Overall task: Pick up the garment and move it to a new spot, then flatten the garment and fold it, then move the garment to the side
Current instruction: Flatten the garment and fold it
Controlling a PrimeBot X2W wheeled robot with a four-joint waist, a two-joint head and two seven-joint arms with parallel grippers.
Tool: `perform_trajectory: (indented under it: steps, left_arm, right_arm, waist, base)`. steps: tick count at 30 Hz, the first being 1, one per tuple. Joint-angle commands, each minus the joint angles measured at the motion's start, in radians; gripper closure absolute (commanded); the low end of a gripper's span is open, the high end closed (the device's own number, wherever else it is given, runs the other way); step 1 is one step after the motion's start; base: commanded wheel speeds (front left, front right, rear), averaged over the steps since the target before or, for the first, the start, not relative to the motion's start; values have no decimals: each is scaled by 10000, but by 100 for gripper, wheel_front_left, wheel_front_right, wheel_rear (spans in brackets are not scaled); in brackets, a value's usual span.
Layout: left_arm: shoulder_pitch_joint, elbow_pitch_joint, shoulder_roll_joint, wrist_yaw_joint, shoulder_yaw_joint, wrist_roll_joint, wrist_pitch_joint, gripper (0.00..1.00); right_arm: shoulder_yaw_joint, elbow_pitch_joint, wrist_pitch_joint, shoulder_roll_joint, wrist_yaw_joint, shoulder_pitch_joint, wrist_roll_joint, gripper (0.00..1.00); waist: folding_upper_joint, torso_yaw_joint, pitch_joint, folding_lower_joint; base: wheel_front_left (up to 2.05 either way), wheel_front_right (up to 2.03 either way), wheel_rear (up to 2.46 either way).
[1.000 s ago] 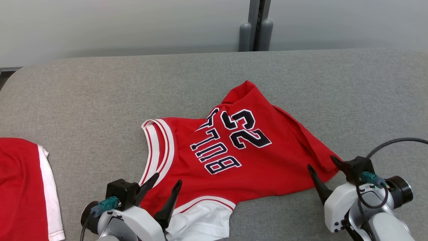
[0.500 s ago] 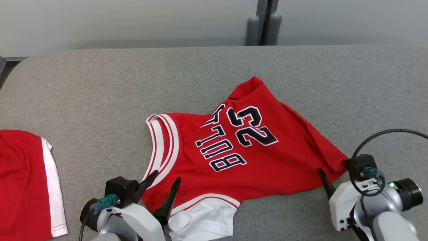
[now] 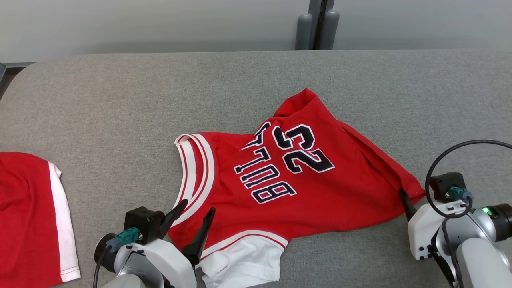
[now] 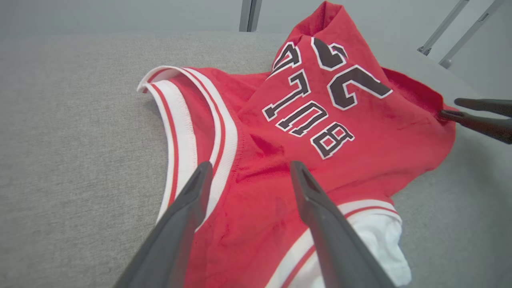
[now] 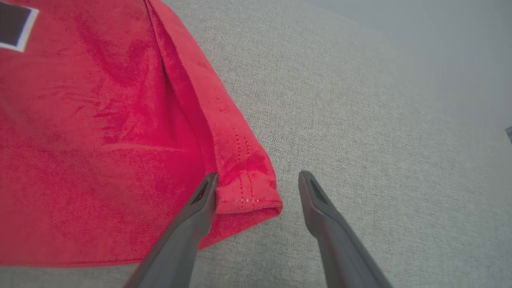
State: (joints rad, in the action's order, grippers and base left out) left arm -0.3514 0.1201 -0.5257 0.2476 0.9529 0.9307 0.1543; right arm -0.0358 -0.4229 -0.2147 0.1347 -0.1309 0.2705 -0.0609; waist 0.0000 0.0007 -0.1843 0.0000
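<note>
At the table's [image 3: 120,100] front edge, left gripper [image 3: 198,206] and right gripper [image 5: 258,175], both spread wide, straddle the jersey's [image 3: 320,192] opposite ends, apparently ready to pull it flat.

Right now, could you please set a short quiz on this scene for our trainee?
1. True or false: the red jersey lies neatly folded on the grey surface.
2. Which number does it bear? A) 23 B) 32 C) 45
3. Fill in: the left jaws, over the jersey's striped edge, stand ____.
Key: 1 false; 2 A; 3 open.
</note>
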Motion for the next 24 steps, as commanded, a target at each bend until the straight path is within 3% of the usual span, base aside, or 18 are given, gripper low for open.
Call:
perform_trajectory:
  steps: [1,5,6,8,9,18,24]
  left_arm:
    - [-70,36,-52,-11,-28,31,-1,0]
    - [-26,55,-22,4,-7,51,14,0]
    - [-16,63,-18,1,-4,56,10,0]
    - [-1,72,-13,-12,3,78,7,0]
    - [5,80,-8,-16,8,84,10,0]
    - [96,86,-1,24,40,125,48,0]
    - [145,70,-43,68,43,147,61,0]
  right_arm:
    - [79,-39,162,105,0,159,-16,0]
    - [75,-352,341,164,0,302,-18,0]
    - [59,-417,396,186,0,333,9,44]
    - [58,-587,432,225,0,408,58,87]
    - [86,-656,471,228,0,437,101,100]
    - [320,-938,669,182,0,459,563,100]
    - [886,-673,545,-29,0,203,2076,100]
  waist:
    - [0,-3,7,0]
    - [0,-28,51,0]
    - [0,-37,64,0]
    - [0,-55,92,0]
    - [0,-65,109,0]
    - [0,-160,237,0]
    - [0,-311,346,0]
  base:
    - [0,0,0]
    - [0,0,0]
    - [0,0,0]
    - [0,0,0]
    - [0,0,0]
    - [0,0,0]
    - [0,0,0]
